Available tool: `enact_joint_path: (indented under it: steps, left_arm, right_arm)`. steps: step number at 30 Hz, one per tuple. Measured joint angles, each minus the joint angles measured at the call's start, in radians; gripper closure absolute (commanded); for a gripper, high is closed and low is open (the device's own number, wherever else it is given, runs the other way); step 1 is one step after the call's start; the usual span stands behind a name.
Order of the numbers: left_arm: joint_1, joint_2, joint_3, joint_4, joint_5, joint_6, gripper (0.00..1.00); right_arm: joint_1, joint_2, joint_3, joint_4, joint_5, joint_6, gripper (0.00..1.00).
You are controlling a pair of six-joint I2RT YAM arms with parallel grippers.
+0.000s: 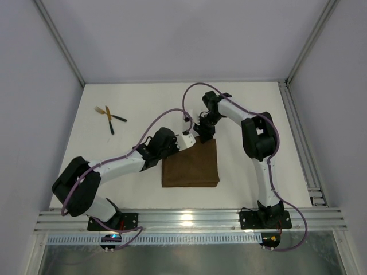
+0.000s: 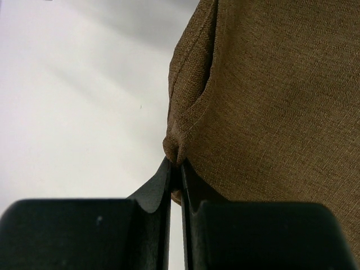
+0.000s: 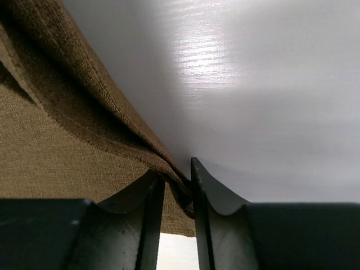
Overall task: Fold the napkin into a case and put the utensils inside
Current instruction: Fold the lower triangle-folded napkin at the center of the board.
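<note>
Centrally, the napkin [image 1: 190, 166] lies on the white table [image 1: 252, 109] as a folded, roughly square stack of coarse-woven brown cloth, near the arms' side. The left gripper [image 2: 176, 169] has its black jaws pressed together on the cloth's far left corner, which bunches into a small pucker with a stitched hem. The right gripper [image 3: 176, 185] sits just beside it at the far edge, its jaws closing around a thin fold of the layered hem. Well apart, far left, the utensils [image 1: 109, 118] lie crossed, gold heads and slim black handles.
</note>
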Motion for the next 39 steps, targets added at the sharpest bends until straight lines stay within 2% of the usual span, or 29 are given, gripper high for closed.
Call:
enact_joint_path:
  steps: [6, 8, 9, 13, 17, 21, 25, 28, 29, 31, 32, 35, 39]
  left_arm:
    - [0.006, 0.0, -0.018, 0.009, -0.009, 0.004, 1.0]
    - [0.009, 0.0, -0.024, 0.01, -0.008, 0.005, 1.0]
    - [0.009, 0.002, -0.024, 0.014, -0.006, 0.005, 1.0]
    - [0.009, 0.019, -0.023, 0.032, -0.008, 0.005, 1.0]
    - [0.01, 0.06, -0.021, 0.055, -0.02, 0.019, 1.0]
    - [0.01, 0.064, -0.043, 0.103, -0.021, 0.04, 1.0]
    - [0.011, 0.064, -0.069, 0.15, -0.027, 0.051, 1.0]
    - [0.018, 0.063, -0.1, 0.172, -0.018, 0.052, 0.91]
    - [0.019, 0.063, -0.113, 0.172, -0.005, 0.051, 0.78]
    - [0.029, 0.06, -0.122, 0.156, 0.03, 0.048, 0.59]
    - [0.042, 0.054, -0.124, 0.136, 0.053, 0.042, 0.45]
    - [0.115, 0.01, -0.126, 0.077, 0.152, 0.003, 0.39]
    - [0.2, -0.099, -0.126, -0.011, 0.258, -0.022, 0.38]
  right_arm:
    - [-0.014, -0.021, -0.041, 0.02, 0.004, 0.037, 0.85]
    - [-0.021, -0.046, -0.084, 0.033, 0.003, 0.048, 0.95]
    - [-0.022, -0.056, -0.099, 0.035, 0.002, 0.054, 0.97]
    - [-0.018, -0.129, -0.214, 0.113, 0.016, 0.105, 0.97]
    - [-0.001, -0.299, -0.444, 0.29, 0.073, 0.207, 0.97]
    - [0.042, -0.5, -0.661, 0.503, 0.211, 0.344, 0.97]
    - [0.132, -0.617, -0.823, 0.702, 0.397, 0.435, 0.97]
    - [0.212, -0.647, -0.916, 0.813, 0.533, 0.506, 0.97]
    - [0.225, -0.651, -0.932, 0.836, 0.557, 0.52, 0.97]
    - [0.251, -0.662, -0.967, 0.879, 0.614, 0.55, 0.97]
    - [0.262, -0.67, -0.985, 0.896, 0.638, 0.562, 0.97]
    - [0.29, -0.696, -1.023, 0.93, 0.703, 0.575, 0.97]
    - [0.355, -0.73, -1.061, 0.98, 0.782, 0.582, 0.97]
